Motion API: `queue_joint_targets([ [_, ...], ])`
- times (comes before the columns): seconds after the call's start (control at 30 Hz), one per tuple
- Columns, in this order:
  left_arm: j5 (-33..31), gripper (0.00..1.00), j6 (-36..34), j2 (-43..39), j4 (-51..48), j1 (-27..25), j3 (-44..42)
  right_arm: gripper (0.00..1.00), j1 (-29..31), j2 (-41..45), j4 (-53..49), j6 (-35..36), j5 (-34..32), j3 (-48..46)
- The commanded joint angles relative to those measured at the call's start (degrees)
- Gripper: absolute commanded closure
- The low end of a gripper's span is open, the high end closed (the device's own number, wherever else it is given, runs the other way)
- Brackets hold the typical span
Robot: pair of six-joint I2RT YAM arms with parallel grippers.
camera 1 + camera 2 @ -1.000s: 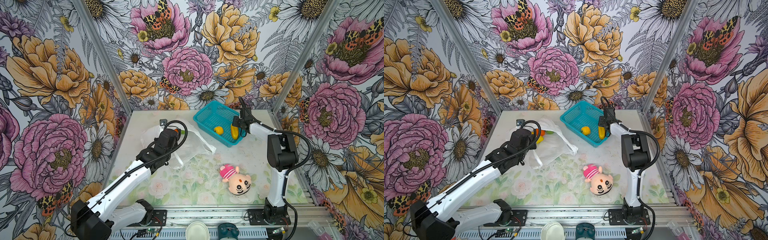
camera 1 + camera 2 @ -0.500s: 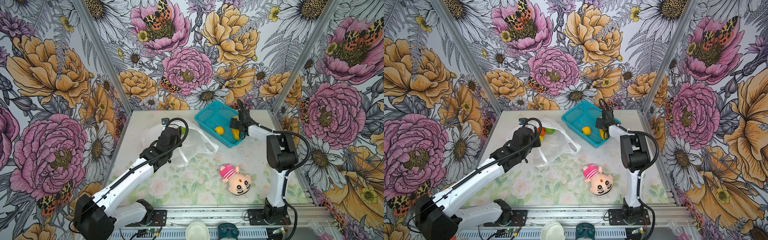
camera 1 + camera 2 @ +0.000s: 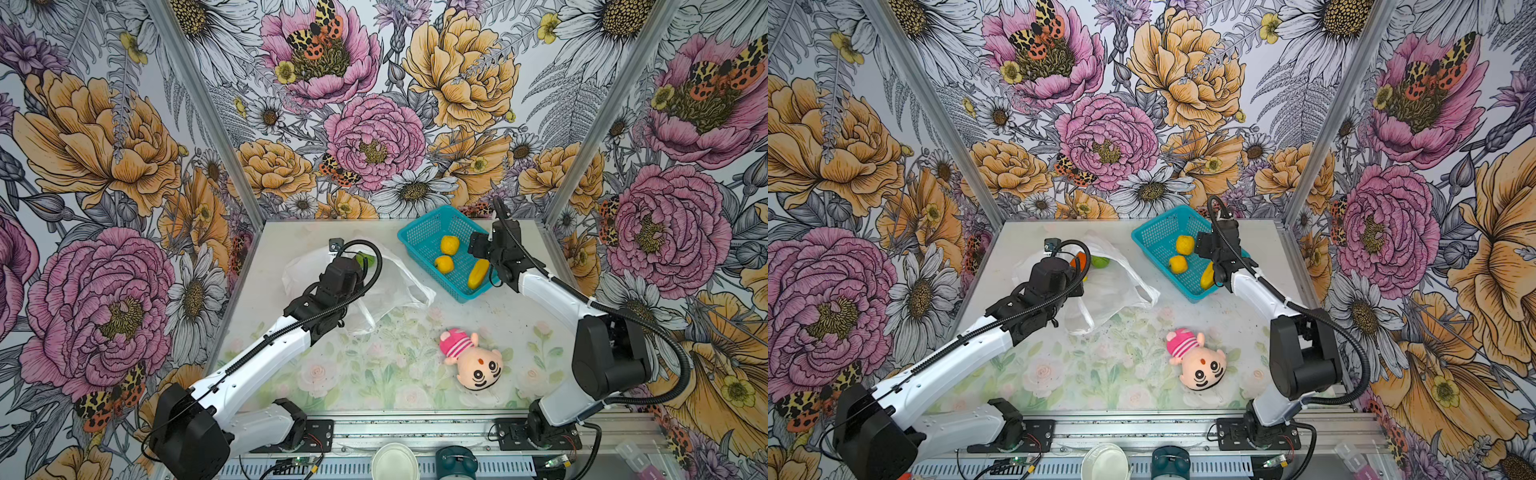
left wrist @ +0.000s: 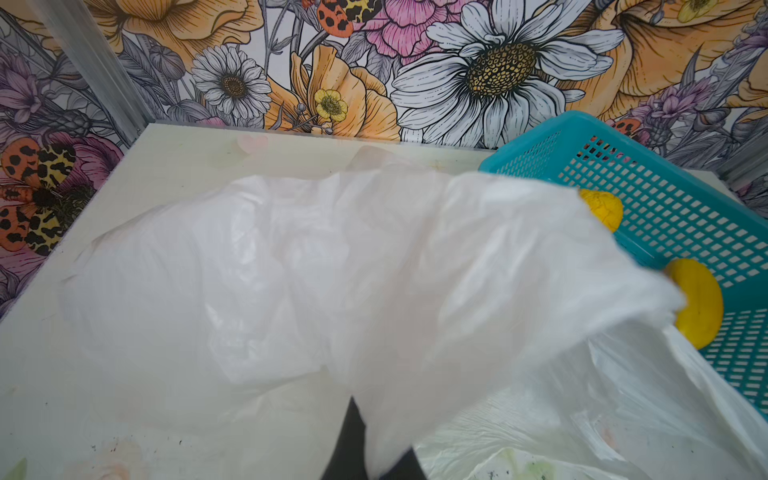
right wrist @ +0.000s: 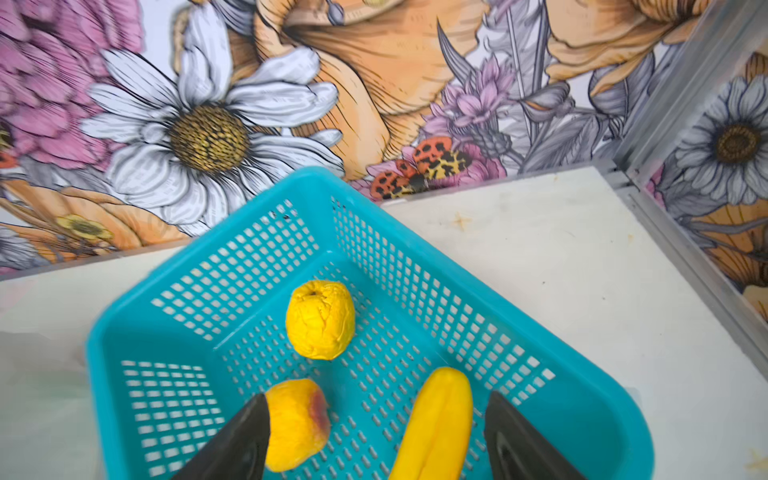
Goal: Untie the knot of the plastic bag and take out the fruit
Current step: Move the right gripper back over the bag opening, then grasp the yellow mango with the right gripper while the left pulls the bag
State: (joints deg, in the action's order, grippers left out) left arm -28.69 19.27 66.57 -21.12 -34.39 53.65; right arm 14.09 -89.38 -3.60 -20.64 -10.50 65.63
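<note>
On the far left part of the tabletop [image 3: 374, 386]: the plastic bag [image 3: 395, 286], white, translucent and crumpled, right edge just beside the teal basket [image 3: 419, 232]. On its near side, a handle loop [image 3: 362, 322], loose and flat. No view clear enough to place the knot.

State of the left tool [image 4: 365, 436]: closed tight, pinching a fold of the bag's film. Film drawn up from the tabletop to the black fingertips and spread wide across the wrist view. Hidden under the wrist in both top views.

At the far edge of the bag, just beside the left wrist: a green fruit [image 3: 1100, 262] and an orange fruit [image 3: 1079, 262], the latter partly hidden by the wrist. Under film or bare, cannot tell.

State of the right tool [image 5: 376, 432]: jaws wide apart, gripping nothing, poised over the right side of the basket. Between the fingers in the wrist view: an elongated yellow fruit [image 5: 432, 419] and a blushed round yellow fruit [image 5: 297, 424]. Contact with either, none.

In the basket: three fruits in all, each on the perforated floor. Further in and apart from the other two, a wrinkled round yellow fruit [image 5: 321, 320].

On the near right part of the tabletop: a pink-clothed plush doll [image 3: 473, 363], face up, well apart from bag and basket.
</note>
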Motion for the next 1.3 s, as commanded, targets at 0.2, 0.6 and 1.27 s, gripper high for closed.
queue_joint_targets([
  [0.2, -2.44, 1.00, -1.16, -1.90, 1.17, -0.36, -1.09, 0.38, 16.60, 21.85, 14.84, 12.93, 8.85, -16.58],
  [0.6, -2.87, 1.00, -1.07, -3.35, 0.82, -0.41, -1.24, 0.59, 36.46, 11.79, 33.31, 26.63, 17.73, -26.15],
  [1.27, -4.34, 1.00, -1.76, -6.62, 0.30, -2.29, -1.18, 0.75, 36.55, -26.12, 21.35, 22.63, 3.85, 1.83],
])
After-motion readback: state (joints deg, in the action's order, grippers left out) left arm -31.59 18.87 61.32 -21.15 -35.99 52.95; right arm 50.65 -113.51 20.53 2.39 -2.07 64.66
